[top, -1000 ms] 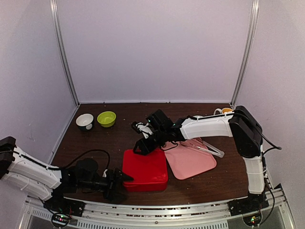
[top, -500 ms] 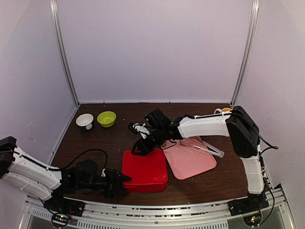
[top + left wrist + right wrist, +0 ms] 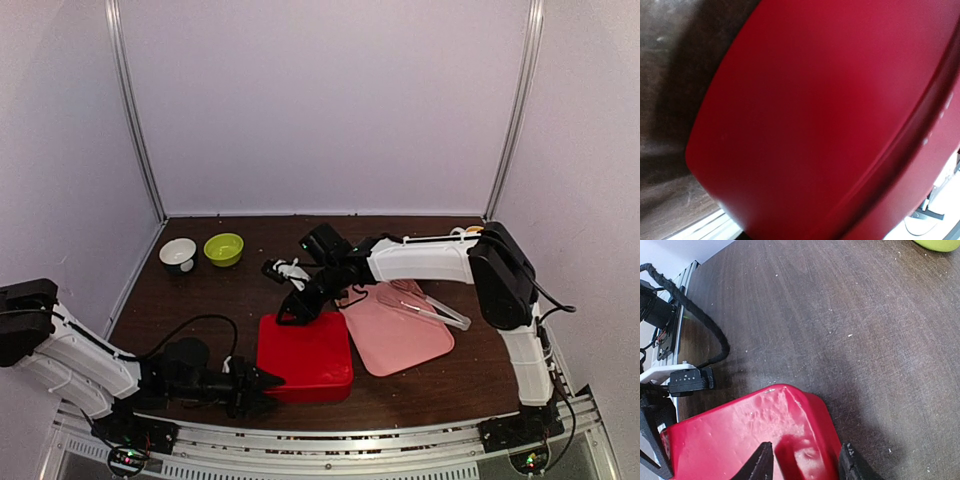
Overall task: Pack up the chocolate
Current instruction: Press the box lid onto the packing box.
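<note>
Sadly, the chocolate cannot be seen in any view. It may be shut inside the red box or lying in one of the bowls, but the pictures do not tell. Such little pieces would likely be light and quick to roll away. A hard squeeze could crush them, so a soft pinch or a scoop would suit them best.

The red box sits on the table near the front, with its top closed over. It looks hard, smooth and shiny, so it may slip. Its rim and corners look like the best spots to hold.

The right claw is partly open. Its two fingers stand on either side of the far left corner of the box, just above it. The left claw is pressed up to the near left corner. Its camera sees mostly red, and the claw is partly open and closing.

Just to the right of the box lies a pink tray, touching it or nearly so. Shiny metal tongs rest on it. A white bowl and a green bowl stand side by side at the far left, well apart from the box.
</note>
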Robot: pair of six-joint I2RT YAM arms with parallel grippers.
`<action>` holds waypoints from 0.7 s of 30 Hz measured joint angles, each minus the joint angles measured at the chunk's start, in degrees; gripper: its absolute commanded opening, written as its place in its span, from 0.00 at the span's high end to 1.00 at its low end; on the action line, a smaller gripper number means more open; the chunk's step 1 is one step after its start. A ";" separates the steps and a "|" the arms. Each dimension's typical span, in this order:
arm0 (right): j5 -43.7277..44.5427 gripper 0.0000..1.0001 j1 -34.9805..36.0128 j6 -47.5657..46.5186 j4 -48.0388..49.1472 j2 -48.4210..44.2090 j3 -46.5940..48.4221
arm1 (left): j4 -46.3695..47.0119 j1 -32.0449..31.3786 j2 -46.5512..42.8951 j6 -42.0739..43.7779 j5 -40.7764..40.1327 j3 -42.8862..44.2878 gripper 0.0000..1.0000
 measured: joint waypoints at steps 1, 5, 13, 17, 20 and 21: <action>0.00 0.57 -0.02 -0.37 -0.04 0.00 0.00 | 0.26 -0.02 0.04 -0.11 0.04 -0.04 0.61; -0.04 0.56 0.00 -1.20 -0.04 0.28 0.22 | 0.85 -0.09 0.07 -0.22 -0.02 -0.31 0.61; -0.42 0.53 0.70 -1.57 0.09 2.56 2.67 | 2.25 -0.09 0.72 -0.39 0.00 -0.72 0.66; -1.16 0.53 0.90 -1.97 -0.09 3.37 3.91 | 7.34 -0.09 4.33 -0.61 0.66 -1.57 0.71; -1.14 0.53 1.16 -2.99 -0.07 3.56 4.24 | 13.22 -0.09 8.26 -0.74 1.22 -2.21 0.74; -1.05 0.53 1.20 -3.34 -0.15 3.58 4.35 | 15.26 -0.09 9.62 -0.79 1.44 -2.36 0.74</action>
